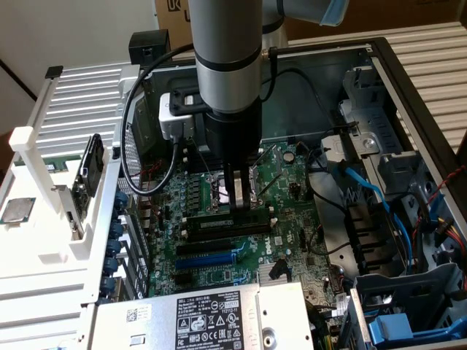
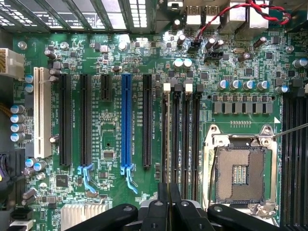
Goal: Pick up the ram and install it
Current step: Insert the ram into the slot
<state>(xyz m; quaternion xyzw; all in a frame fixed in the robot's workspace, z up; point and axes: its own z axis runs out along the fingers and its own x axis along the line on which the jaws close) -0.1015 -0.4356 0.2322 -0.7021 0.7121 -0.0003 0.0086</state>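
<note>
Arm reaches down into the open computer case (image 1: 408, 87); the fingers (image 1: 235, 206) are clenched together, pad against pad, over the motherboard (image 1: 292, 219); in the wrist view the fingers (image 2: 168, 195) appear as two black bars pressed flush, with only a thin seam between them; the ram (image 1: 228, 224) lies directly beneath the fingertips, set lengthwise along the bank of memory slots (image 2: 182, 139), dark green side facing up toward the exterior camera; tips are at or just above its top edge, and contact cannot be confirmed; whether the stick is fully seated cannot be told; in the wrist view the slots run straight out ahead of the fingers, white end clips at their far ends, and the stick cannot be distinguished edge-on there; CPU socket (image 2: 240, 173) sits just beside the fingers, open, with its metal frame showing; blue expansion slot (image 1: 211, 257) lies near the fingers on the side away from the socket, beyond the ram, parallel to it; the same blue expansion slot (image 2: 126, 120) shows in the wrist view, with black slots on either side; white slot (image 2: 42, 113) is well apart from the fingers, past the blue one; black cable (image 1: 131, 146) loops from the wrist housing above the fingers; labelled power supply (image 1: 208, 317) is well apart from the fingers, at the case edge.
</note>
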